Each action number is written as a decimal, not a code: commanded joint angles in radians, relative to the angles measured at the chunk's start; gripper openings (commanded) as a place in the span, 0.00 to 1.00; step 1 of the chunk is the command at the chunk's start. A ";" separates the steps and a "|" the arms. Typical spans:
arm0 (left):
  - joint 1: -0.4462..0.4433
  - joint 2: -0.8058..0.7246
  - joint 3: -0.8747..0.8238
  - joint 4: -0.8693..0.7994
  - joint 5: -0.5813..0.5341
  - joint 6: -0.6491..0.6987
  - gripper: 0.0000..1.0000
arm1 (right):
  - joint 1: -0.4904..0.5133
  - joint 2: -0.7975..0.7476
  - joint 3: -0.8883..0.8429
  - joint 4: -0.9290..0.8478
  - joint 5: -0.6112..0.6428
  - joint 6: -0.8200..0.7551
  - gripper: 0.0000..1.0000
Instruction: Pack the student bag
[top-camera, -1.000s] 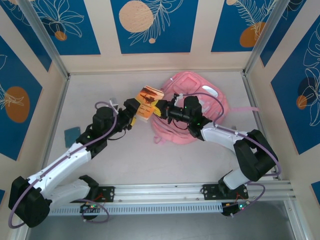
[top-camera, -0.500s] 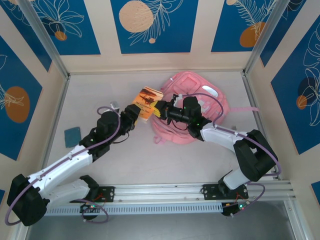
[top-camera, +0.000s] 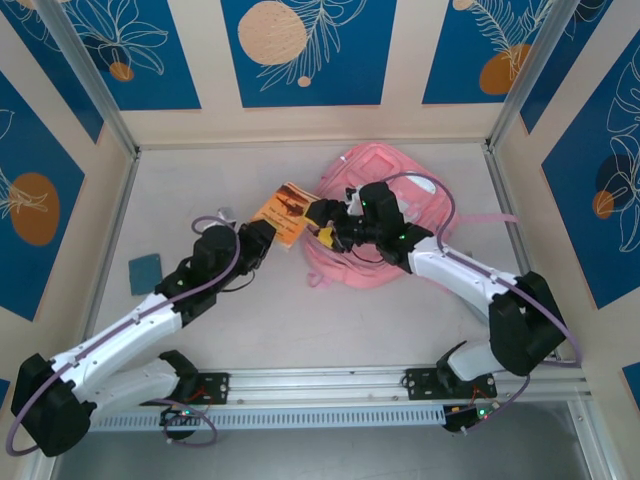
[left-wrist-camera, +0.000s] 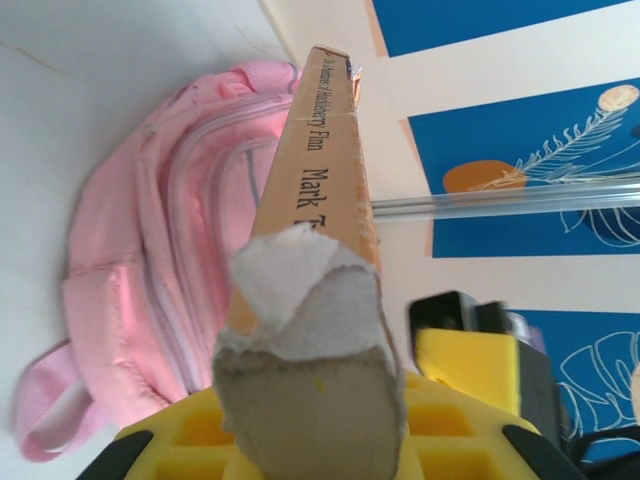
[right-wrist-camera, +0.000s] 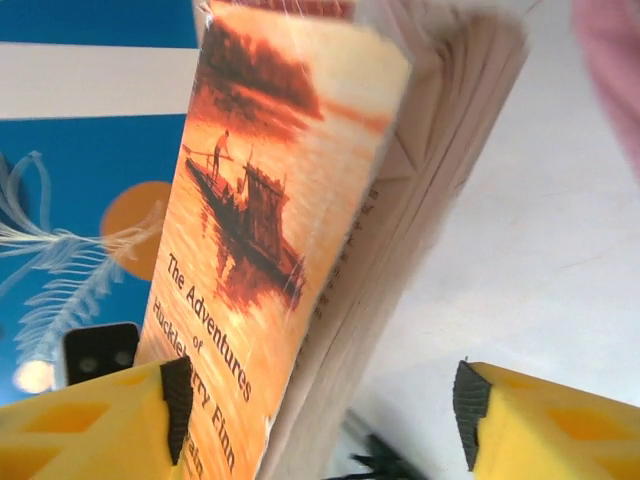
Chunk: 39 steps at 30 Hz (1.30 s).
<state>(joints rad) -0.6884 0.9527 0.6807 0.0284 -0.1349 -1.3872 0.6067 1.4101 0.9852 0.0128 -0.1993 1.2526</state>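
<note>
Left hand (top-camera: 265, 238) clamped on the book (top-camera: 284, 210) at its lower end, taking its weight. Right hand (top-camera: 325, 222) spread, 1 finger each side of the cover: likely a handover. Student bag (top-camera: 355, 170) lies on the worktop (top-camera: 300, 310), just right of the book.

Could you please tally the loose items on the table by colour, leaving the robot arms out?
Pink: 1, the student bag
Orange: 1, the paperback book
Blue-green: 1, the flat square pad
Pale grey: 1, a small item too small to identify
Total: 4
</note>
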 joint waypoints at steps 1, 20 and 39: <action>0.004 -0.066 0.038 -0.160 -0.074 0.103 0.00 | -0.008 -0.036 0.081 -0.462 0.162 -0.309 0.74; 0.118 -0.043 0.308 -0.752 -0.142 0.539 0.00 | 0.044 0.200 0.375 -0.848 0.453 -0.977 0.55; 0.180 -0.041 0.283 -0.758 -0.019 0.556 0.00 | 0.064 0.576 0.648 -1.006 0.741 -1.137 0.47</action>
<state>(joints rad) -0.5213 0.9138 0.9573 -0.7422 -0.1734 -0.8532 0.6739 1.9617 1.6039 -0.9493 0.4778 0.1585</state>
